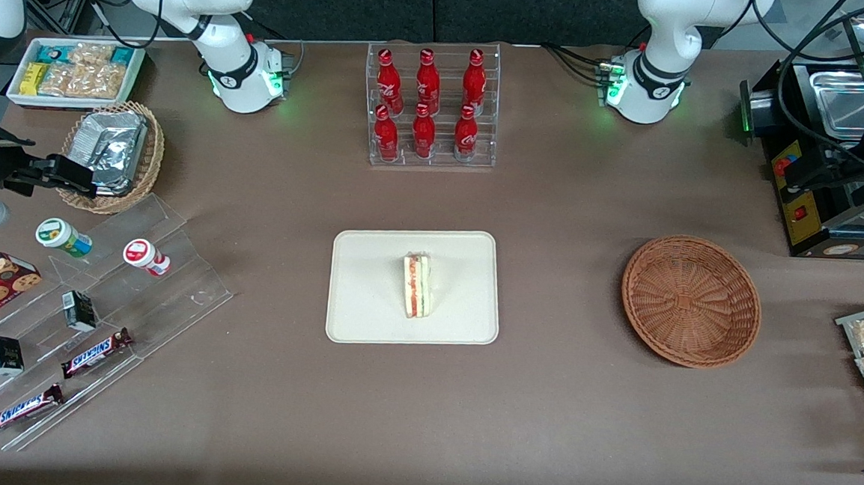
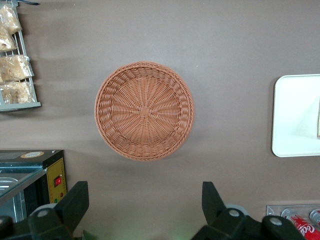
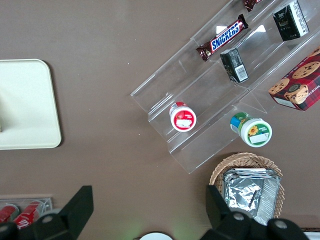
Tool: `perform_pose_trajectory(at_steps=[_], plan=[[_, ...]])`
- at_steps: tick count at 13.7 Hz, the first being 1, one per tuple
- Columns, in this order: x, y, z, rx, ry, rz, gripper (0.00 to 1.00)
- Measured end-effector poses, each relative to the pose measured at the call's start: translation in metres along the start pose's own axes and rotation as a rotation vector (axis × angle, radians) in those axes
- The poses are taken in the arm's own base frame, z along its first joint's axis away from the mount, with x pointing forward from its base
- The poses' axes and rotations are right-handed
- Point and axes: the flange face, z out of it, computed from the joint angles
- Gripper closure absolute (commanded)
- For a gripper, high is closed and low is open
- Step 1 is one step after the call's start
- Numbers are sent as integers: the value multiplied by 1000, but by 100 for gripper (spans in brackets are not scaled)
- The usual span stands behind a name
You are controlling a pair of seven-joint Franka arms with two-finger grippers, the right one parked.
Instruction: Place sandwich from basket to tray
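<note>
Sandwich, your small white bread triangle (image 1: 417, 286), sits mid-frame on the flat cream tray (image 1: 367, 321). The round brown wicker basket (image 1: 691, 300) is empty. Your gripper (image 2: 145, 205) hangs above, jaws wide (holding nothing), so lowering it could bump the basket.

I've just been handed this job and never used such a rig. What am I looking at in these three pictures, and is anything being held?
Two white robot arms stand at a brown table. One picture looks down from the front; the other two come from cameras on each arm's wrist. The sandwich already stands on the cream tray at mid-table. The round brown basket is empty. The working arm's gripper hangs high above the table beside the basket, fingers open, holding nothing. A rack of red bottles stands farther from the front camera than the tray.
</note>
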Motion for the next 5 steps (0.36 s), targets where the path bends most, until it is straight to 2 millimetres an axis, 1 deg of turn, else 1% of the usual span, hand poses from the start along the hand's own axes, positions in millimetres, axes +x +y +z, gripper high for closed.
perform_pose_trajectory(at_steps=[2, 5], plan=[[0, 2, -5, 0, 9, 5, 0], [0, 6, -4, 0, 5, 10, 0]])
